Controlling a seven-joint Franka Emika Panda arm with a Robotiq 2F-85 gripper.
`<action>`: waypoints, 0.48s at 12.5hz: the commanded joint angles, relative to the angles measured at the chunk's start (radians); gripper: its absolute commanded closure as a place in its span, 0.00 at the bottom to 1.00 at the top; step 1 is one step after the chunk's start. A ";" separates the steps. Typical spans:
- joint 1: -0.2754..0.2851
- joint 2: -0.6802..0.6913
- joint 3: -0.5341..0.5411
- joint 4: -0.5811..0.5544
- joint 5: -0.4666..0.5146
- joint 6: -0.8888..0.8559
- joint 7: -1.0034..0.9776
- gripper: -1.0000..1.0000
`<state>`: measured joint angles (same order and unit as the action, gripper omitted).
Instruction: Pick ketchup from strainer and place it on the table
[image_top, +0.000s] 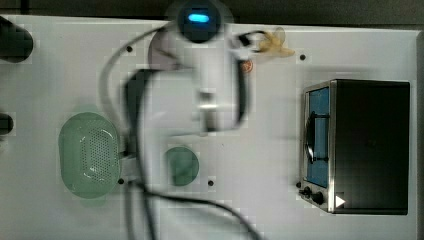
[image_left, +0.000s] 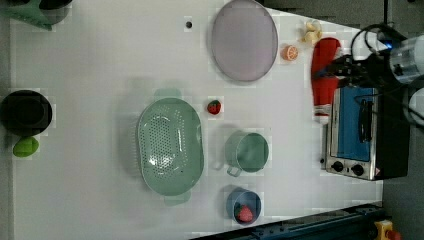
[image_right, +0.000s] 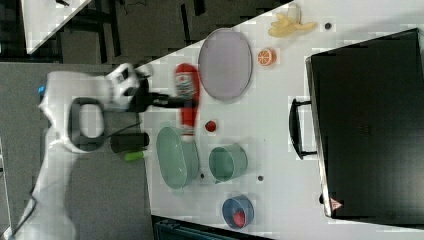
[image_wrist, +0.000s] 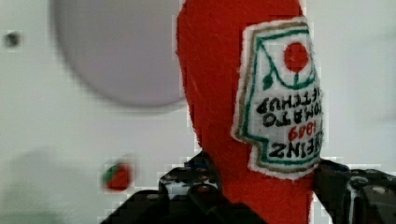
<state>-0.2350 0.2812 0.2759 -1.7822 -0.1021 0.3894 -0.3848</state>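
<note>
Red and felt-like, the ketchup (image_wrist: 219, 93) was pinched between the jaws of the gripper (image_wrist: 261, 196), lifted clear of the strainer (image_left: 170, 145), which sat empty nearer the table (image_left: 100, 75) middle, and hanging beside the grey plate (image_right: 225, 62) toward the bench's far edge.

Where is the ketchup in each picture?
Top view: hidden under the arm.
Left view: the ketchup is at the upper right, to the right of the plate.
Right view: upper middle, just left of the plate.
Wrist view: centre, close up, with the plate beside it.
Shared landmark: the plate.
</note>
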 joint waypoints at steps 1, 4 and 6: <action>-0.017 -0.030 -0.034 -0.054 0.001 0.091 -0.128 0.42; -0.018 -0.030 -0.076 -0.179 0.001 0.244 -0.128 0.42; -0.018 -0.030 -0.084 -0.275 0.001 0.342 -0.128 0.42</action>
<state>-0.3311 0.2737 0.1334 -2.0234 -0.1055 0.7212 -0.4673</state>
